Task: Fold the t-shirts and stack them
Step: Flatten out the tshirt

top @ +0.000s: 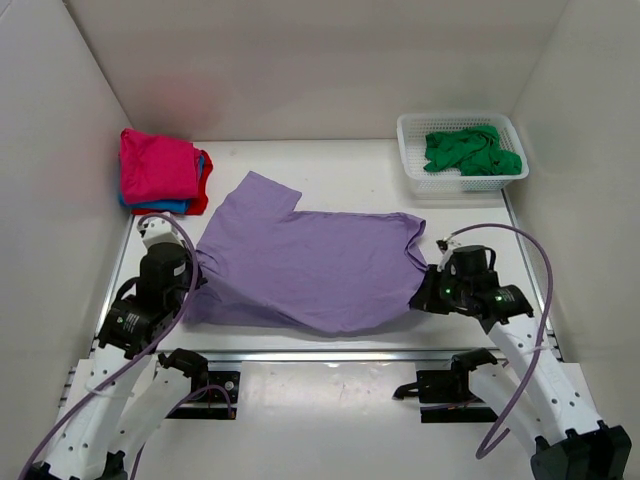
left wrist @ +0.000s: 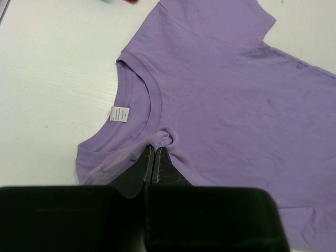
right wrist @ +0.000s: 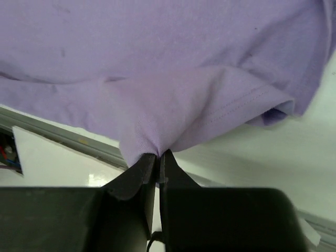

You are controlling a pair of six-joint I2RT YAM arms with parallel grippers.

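Observation:
The lilac t-shirt [top: 310, 262] lies spread across the middle of the table, one sleeve pointing to the far left. My left gripper [top: 196, 270] is shut on its cloth beside the collar [left wrist: 157, 148], where the white label [left wrist: 119, 113] shows. My right gripper [top: 428, 292] is shut on a pinch of its hem [right wrist: 157, 153] and holds that edge lifted off the table. A folded stack sits at the far left: magenta shirt [top: 155, 165] on top, blue [top: 160, 206] and red [top: 201, 190] beneath. A crumpled green shirt [top: 470, 150] lies in the basket.
The white lattice basket [top: 410, 150] stands at the far right corner. A metal rail [top: 330, 354] runs along the table's near edge, just below the lifted hem. White walls close in the table on the left, right and back.

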